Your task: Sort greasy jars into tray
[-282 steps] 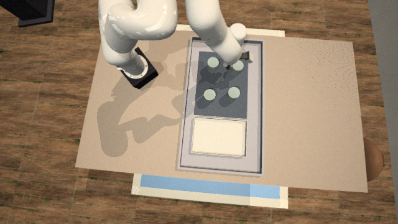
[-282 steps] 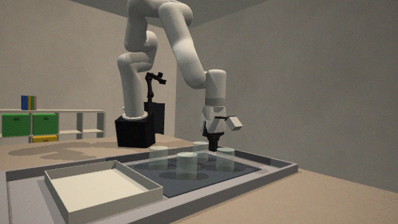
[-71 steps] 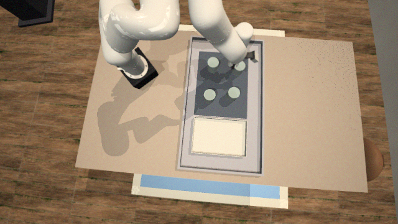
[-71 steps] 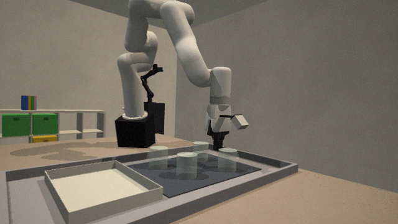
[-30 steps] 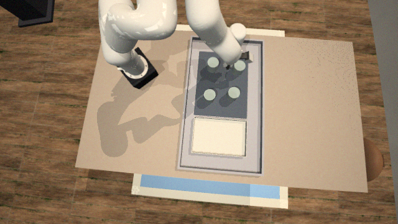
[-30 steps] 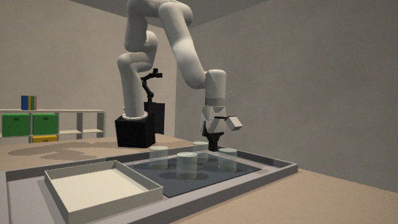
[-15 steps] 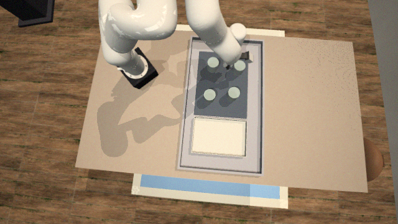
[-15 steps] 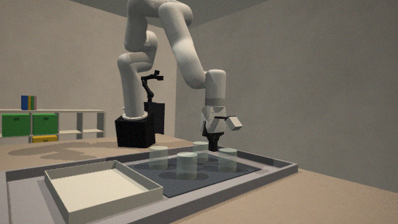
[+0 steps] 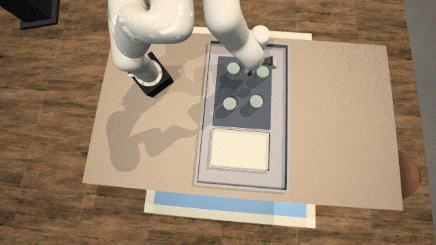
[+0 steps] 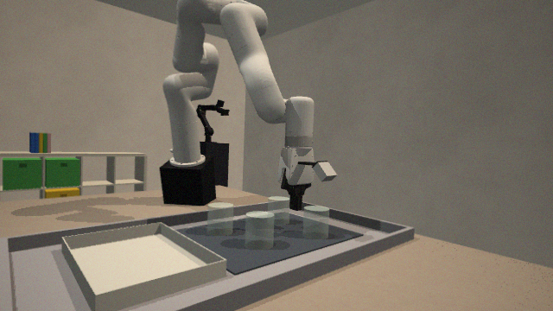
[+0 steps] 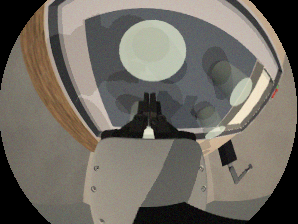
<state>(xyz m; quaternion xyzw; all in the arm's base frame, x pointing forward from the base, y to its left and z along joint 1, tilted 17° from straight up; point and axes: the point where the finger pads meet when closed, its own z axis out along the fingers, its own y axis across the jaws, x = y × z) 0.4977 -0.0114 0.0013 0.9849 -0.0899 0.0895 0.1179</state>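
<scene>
Fingers (image 9: 249, 73) (image 10: 296, 203) closed; the cream tray (image 9: 240, 149) (image 10: 138, 263) holds no jars.

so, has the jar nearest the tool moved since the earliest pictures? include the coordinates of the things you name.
Yes, slightly: in the top view, that jar (image 9: 262, 71) (image 10: 316, 224) (image 11: 152, 50) sits closer to the mat's (image 9: 243, 120) (image 10: 259, 257) (image 11: 100, 47) right-hand edge.
</scene>
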